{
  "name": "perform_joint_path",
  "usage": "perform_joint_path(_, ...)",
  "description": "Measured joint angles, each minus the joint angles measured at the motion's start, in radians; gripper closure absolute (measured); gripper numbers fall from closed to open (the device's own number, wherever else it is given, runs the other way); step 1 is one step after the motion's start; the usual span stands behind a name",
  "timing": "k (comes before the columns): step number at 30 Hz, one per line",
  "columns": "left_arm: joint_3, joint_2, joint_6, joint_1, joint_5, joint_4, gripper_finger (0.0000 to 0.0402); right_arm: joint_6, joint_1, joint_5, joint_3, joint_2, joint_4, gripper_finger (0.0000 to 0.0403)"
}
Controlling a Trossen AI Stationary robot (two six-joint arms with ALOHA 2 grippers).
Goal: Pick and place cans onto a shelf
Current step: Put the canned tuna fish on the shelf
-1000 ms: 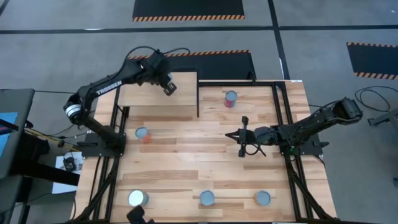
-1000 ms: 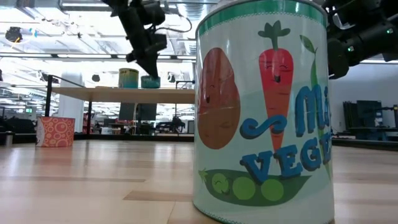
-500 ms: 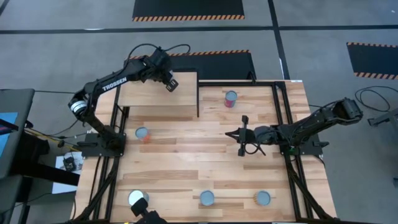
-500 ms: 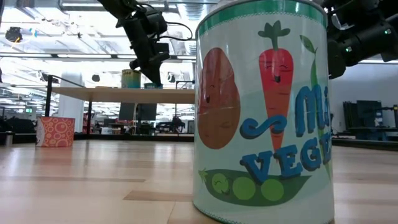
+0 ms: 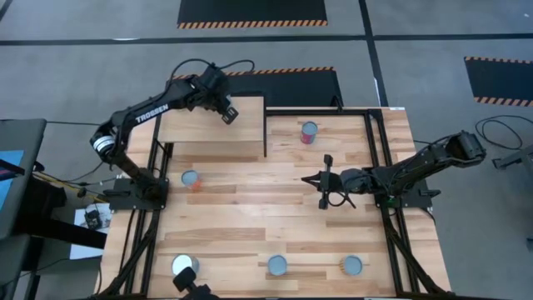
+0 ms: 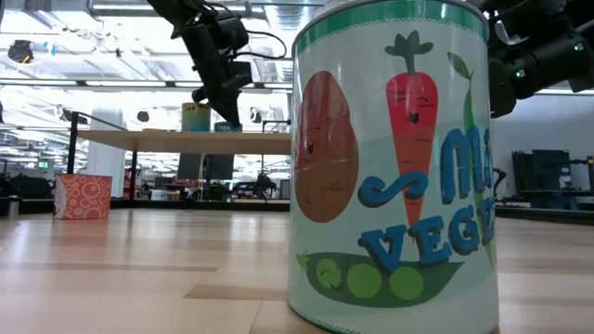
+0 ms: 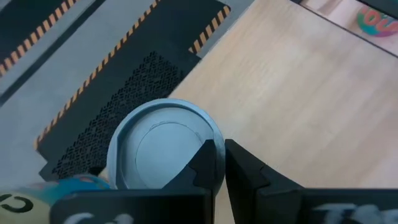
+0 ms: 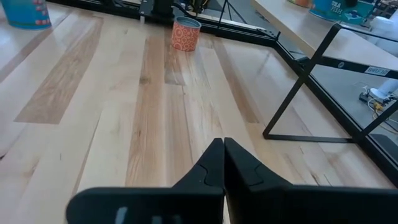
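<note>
The light wood shelf (image 5: 212,125) stands at the table's far left. Two cans stand on it near its far edge; in the low view they are a yellow-and-teal one (image 6: 194,118) and a teal one (image 6: 227,126). My left gripper (image 5: 228,112) is shut and hovers over them. In the left wrist view its tips (image 7: 219,163) stand over the rim of a can's silvery-blue top (image 7: 158,149). In the low view the gripper (image 6: 215,91) is above the can tops. My right gripper (image 5: 325,182) is shut and empty at mid-table right.
On the table stand a pink can (image 5: 309,132) at the far middle, an orange can (image 5: 191,179) at the left, and three cans along the near edge (image 5: 184,267) (image 5: 276,266) (image 5: 352,266). A vegetable-label can (image 6: 390,167) fills the low view.
My left gripper has sunk a little toward the cans on the shelf. The cans on the shelf stay where they were.
</note>
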Motion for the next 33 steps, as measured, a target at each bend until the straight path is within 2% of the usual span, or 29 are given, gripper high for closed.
perform_joint_path(13,-0.002,-0.061,-0.010,0.000,0.012,0.002,0.0395,-0.001,0.000,0.000,0.000,0.000,0.000,0.0389)
perform_joint_path(20,-0.001,-0.024,-0.045,-0.022,0.022,0.042,0.0396,-0.016,0.000,0.000,0.000,0.000,0.027,0.0388)
perform_joint_path(25,-0.001,0.002,-0.090,-0.029,-0.025,0.045,0.0395,-0.017,0.000,0.000,0.000,0.000,0.026,0.0389)
perform_joint_path(33,-0.001,0.001,-0.131,-0.037,-0.027,0.047,0.0391,-0.026,0.000,0.000,0.000,0.000,0.026,0.0387)
